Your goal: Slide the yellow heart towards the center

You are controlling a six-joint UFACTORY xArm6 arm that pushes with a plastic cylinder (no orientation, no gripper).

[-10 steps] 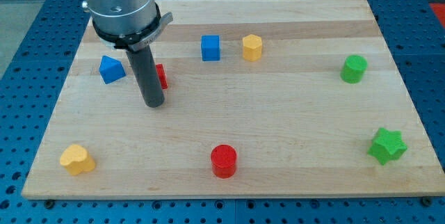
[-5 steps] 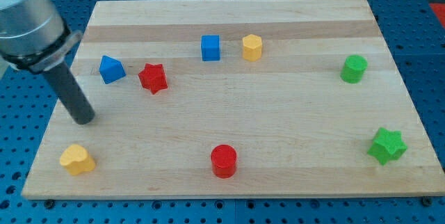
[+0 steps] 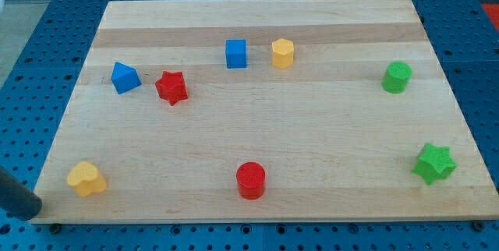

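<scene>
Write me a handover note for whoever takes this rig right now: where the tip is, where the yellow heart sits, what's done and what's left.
My tip is off the board's bottom-left corner, at the view's left of the yellow heart, not touching it.
The yellow heart sits near the bottom-left corner of the wooden board, far from the center.
Done: nothing; the heart has not been pushed yet.
Left: bring the tip in behind the heart and slide it up and to the view's right, toward the center. The red cylinder and red star lie either side of that path.
</scene>
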